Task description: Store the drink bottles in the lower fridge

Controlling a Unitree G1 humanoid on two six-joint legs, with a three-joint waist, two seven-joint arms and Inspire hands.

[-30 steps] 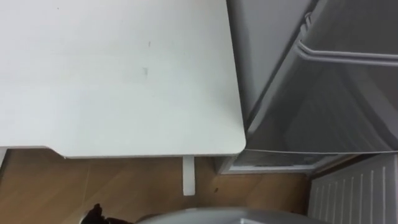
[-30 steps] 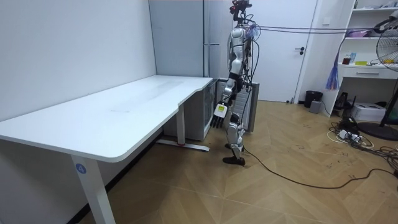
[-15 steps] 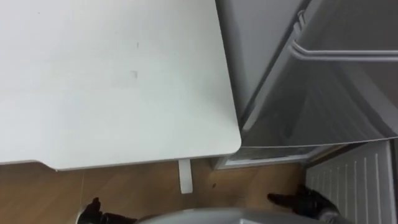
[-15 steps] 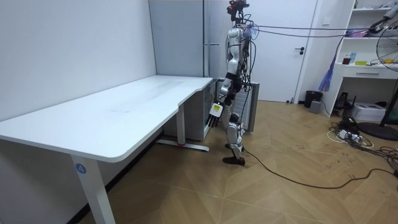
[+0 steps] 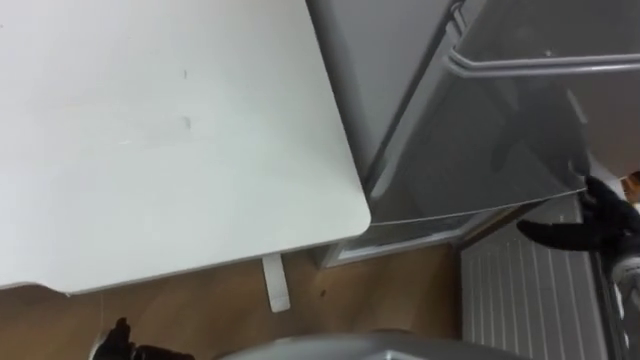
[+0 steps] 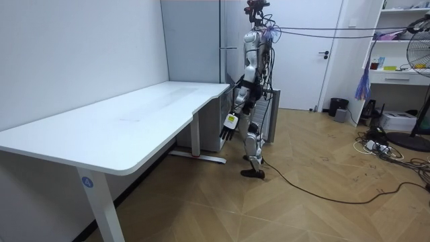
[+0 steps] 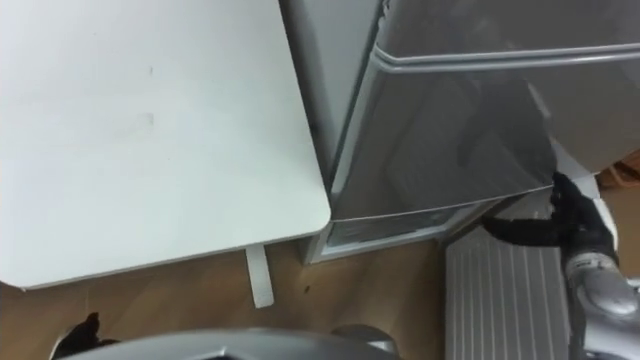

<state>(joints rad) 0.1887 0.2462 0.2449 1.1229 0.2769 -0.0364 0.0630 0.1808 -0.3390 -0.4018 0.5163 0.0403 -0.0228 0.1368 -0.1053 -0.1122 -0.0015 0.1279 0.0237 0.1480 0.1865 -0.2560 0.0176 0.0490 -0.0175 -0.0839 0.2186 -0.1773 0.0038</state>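
I stand facing the tall grey fridge (image 6: 201, 54), at the end of the white desk. From above I see its grey door (image 5: 480, 150) with a pale handle bar (image 5: 540, 62) across it. My right hand (image 5: 600, 215) (image 7: 570, 225) is at the door's lower right corner, open, its dark fingers spread against the edge. My left hand (image 6: 230, 126) hangs open at my side beside the desk's end; its fingertips (image 5: 120, 345) show at the lower left.
The white desk (image 5: 150, 130) is at my left, its rounded corner almost against the fridge, with one leg (image 5: 272, 285) on the wood floor. A white ribbed panel (image 5: 520, 300) stands at my right. A fan, shelves and cables (image 6: 390, 134) are at the room view's right.
My right hand has risen from below to the door's lower right corner. In the room view my left arm has swung slightly forward. The eye view has shifted right.
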